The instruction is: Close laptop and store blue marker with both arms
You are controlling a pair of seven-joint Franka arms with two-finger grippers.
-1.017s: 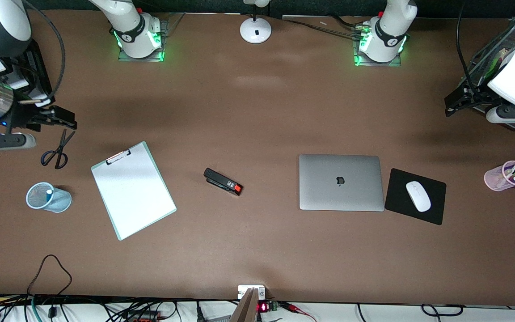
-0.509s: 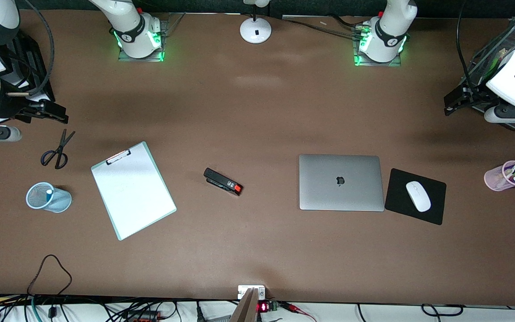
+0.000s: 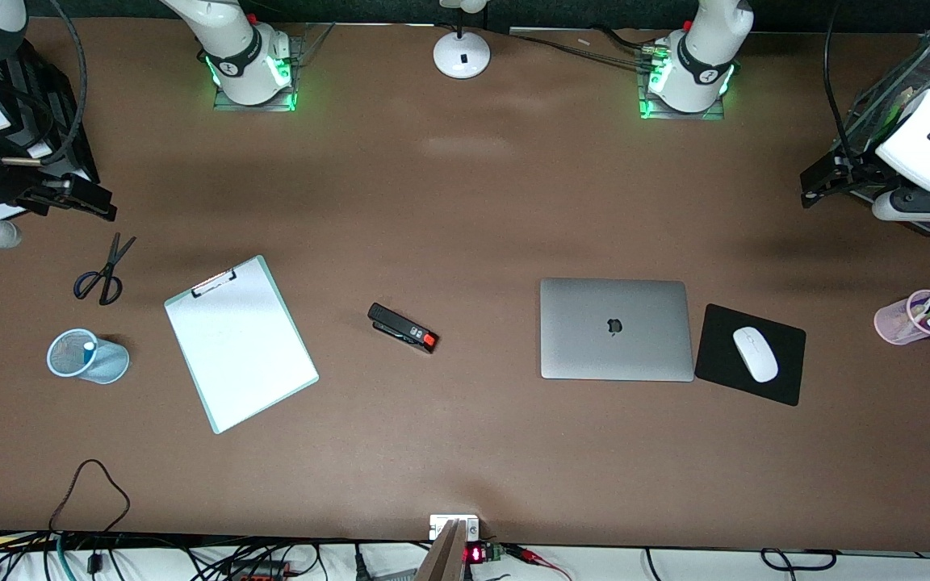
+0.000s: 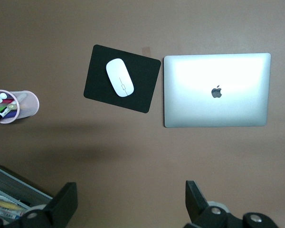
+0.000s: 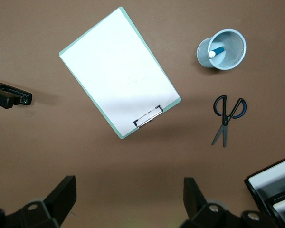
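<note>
Both grippers are seen spread wide and holding nothing: the right gripper [image 3: 102,208] is held over bare table at the right arm's end, above the scissors [image 3: 102,271], and the left gripper [image 3: 816,181] over the left arm's end, near a wire tray [image 3: 877,97]. On the brown table [image 3: 465,452], the blue marker [image 5: 217,50] is found standing in the pale blue cup [image 3: 85,356], at about seven o'clock from the scissors and beside the white clipboard [image 3: 240,343]. A black stapler [image 3: 402,328] is placed mid-table, and the laptop [image 3: 615,328] is shut flat, with the mouse pad [image 3: 719,367] and white mouse [image 3: 755,353] at its three o'clock and the pink pen cup [image 3: 909,319] toward the left arm's end.
</note>
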